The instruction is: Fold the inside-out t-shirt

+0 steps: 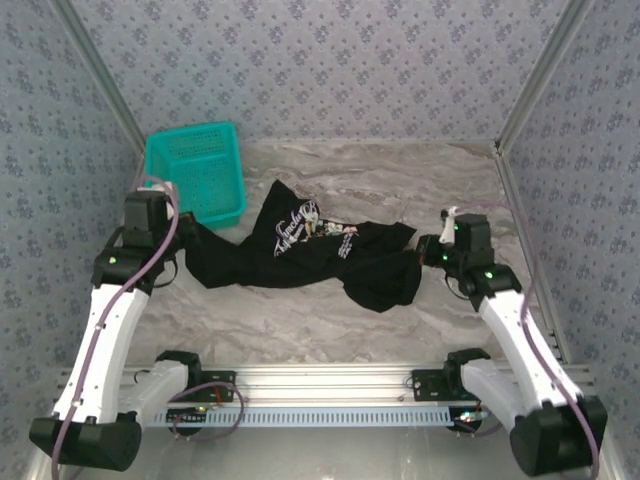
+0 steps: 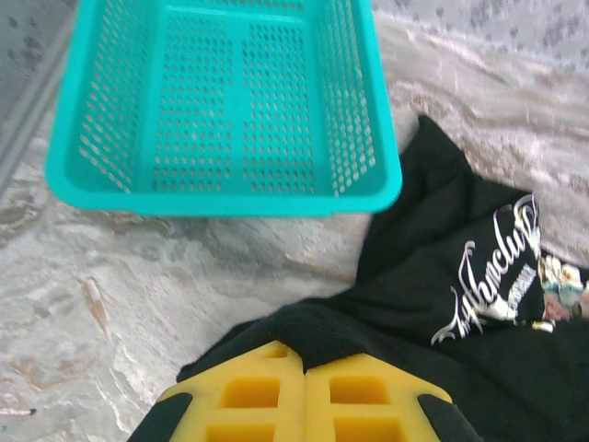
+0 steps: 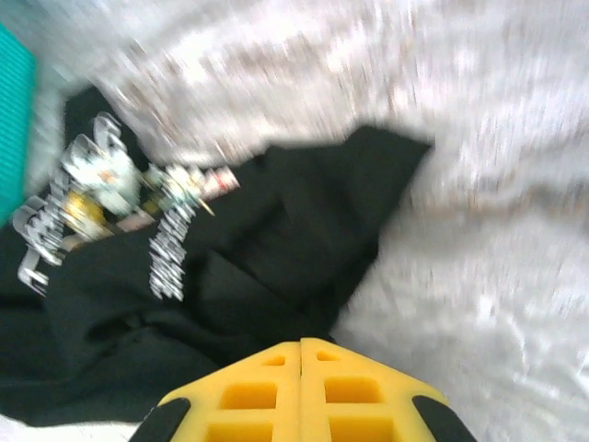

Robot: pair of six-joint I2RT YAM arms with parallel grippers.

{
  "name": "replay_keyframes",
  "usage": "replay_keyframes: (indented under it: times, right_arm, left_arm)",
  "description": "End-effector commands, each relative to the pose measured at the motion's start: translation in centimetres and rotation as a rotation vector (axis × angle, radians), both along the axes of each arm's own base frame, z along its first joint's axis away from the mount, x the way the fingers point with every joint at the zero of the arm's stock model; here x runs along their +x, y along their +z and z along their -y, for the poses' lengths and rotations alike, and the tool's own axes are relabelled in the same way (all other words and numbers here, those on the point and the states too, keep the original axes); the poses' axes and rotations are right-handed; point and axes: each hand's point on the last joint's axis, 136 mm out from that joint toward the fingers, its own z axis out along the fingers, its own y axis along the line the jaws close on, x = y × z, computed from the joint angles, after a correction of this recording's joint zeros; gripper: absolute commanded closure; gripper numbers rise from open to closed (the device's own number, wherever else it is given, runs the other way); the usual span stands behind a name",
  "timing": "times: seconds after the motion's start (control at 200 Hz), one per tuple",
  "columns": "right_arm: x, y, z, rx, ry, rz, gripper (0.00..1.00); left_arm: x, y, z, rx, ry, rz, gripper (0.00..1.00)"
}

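From where I stand, the black short-sleeved cloth t-shirt [image 1: 300,255] lies bunched on the pale marble-patterned desk [image 1: 330,320]. One end is just beside the near corner of the teal plastic mesh basket [image 1: 195,170], and the rest trails away from it. The white lettering and pale graphic [image 2: 497,276] face up on the half nearer the basket. The left arm's yellow fingers [image 2: 267,396] are pressed flat together in front of the basket, with black hem tucked at their tips, so I take them to be pinching the cloth. The right arm's yellow fingers [image 3: 267,396] are likewise closed on the shirt's end farthest from the basket, though that view is blurred. I judge this to be the spreading step, before any fold. The next move calls for letting go with the right fingers and gripping the cloth again, while the left end stays by the basket.
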Motion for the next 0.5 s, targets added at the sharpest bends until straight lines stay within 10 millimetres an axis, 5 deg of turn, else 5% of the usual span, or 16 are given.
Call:
replay_keyframes:
  times: [0.0, 0.115, 0.255, 0.355, 0.495]
  right_arm:
    - [-1.3, 0.6, 0.7, -0.039, 0.014, 0.042, 1.00]
    - [-4.4, -3.3, -0.6, 0.099, 0.015, -0.093, 1.00]
    - [-9.7, -9.9, -3.1, 0.255, -0.011, -0.349, 0.92]
    - [-12.0, -11.2, -3.0, 0.174, -0.040, -0.424, 0.73]
    - [-11.2, -10.9, -2.2, 0.079, -0.082, -0.423, 0.54]
  left_arm:
    - [-0.4, 3.0, -1.8, 0.035, 0.042, 0.070, 1.00]
    - [-1.6, 2.6, -3.7, 0.064, 0.110, 0.044, 1.00]
    - [-2.8, -0.9, -3.6, 0.037, 0.122, -0.051, 1.00]
    - [-3.2, -2.8, -3.4, 0.019, 0.122, -0.091, 1.00]
    - [-2.9, -3.5, -3.0, -0.006, 0.112, -0.099, 1.00]
